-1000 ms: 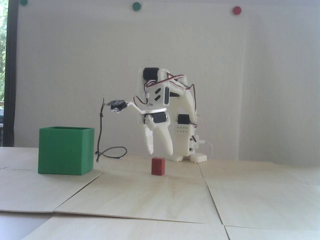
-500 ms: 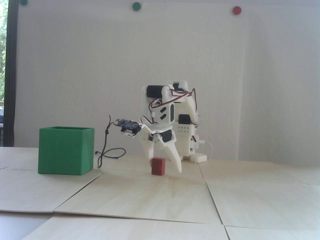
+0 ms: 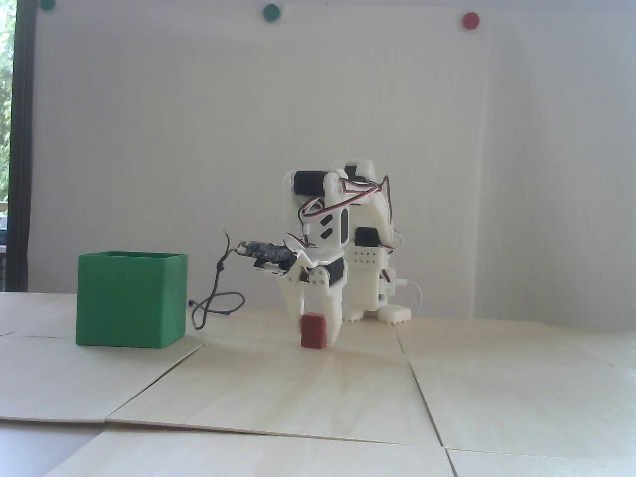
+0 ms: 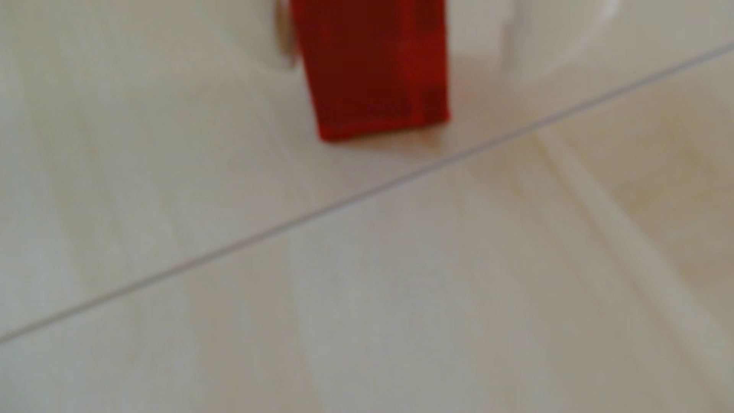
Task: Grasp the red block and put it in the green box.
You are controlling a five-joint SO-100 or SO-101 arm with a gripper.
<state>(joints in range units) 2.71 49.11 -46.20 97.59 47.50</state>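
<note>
Plywood tabletop (image 3: 318, 387) carries everything. The green box (image 3: 130, 299) stands open-topped well left in the fixed view, ready to receive. The white gripper (image 3: 316, 332) straddles the red block (image 3: 313, 331), fingers closing around it, one still clear of its side, not yet clamping it on the table for lifting.

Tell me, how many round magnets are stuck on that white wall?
3: a round green wall magnet at top left, partly cut off; another green one near the middle; a round red magnet to the right. More may lie outside the picture.
</note>
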